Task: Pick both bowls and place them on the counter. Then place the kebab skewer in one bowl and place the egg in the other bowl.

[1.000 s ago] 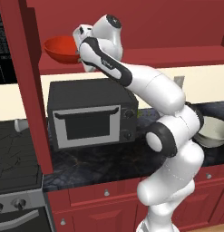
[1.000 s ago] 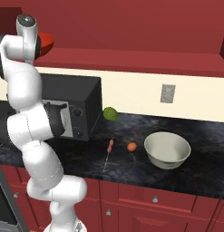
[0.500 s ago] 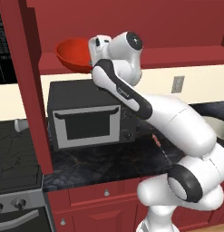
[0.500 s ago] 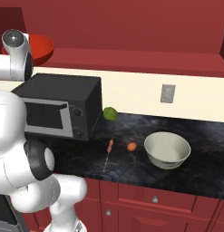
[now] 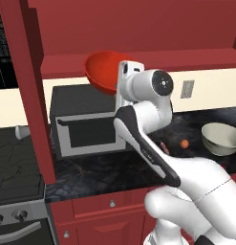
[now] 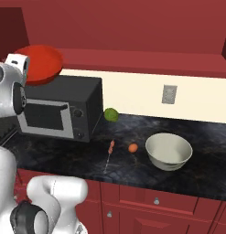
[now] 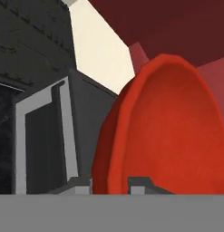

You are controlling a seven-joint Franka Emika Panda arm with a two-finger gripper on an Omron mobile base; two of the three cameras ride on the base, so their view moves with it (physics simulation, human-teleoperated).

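Fingers (image 7: 109, 185): my two fingers pinch the rim of the red bowl (image 7: 172, 131), one tip on each side of the rim, in the hand view.
Red bowl: I hold it high in the air, tilted, above the top of the microwave (image 5: 86, 122) and just under the red upper cabinet. In the left base view the red bowl (image 5: 104, 72) is at the left of my hand. In the right base view the red bowl (image 6: 39, 63) is above the left part of the microwave (image 6: 57, 114).
Cream-grey bowl (image 6: 169, 151): it stands upright on the dark surface (image 6: 64, 155), at the right, well apart from the microwave.
Egg (image 6: 133, 147): it lies on the surface, near the cream-grey bowl, at its left side, not touching it.
Kebab skewer (image 6: 109, 154): it lies flat on the surface, just at the left of the egg, the food pieces at the far end.
Green round fruit (image 6: 111, 114): it sits on the surface near the wall, just beside the right side of the microwave.
Wall outlet (image 6: 169, 94): on the pale wall above the cream-grey bowl.
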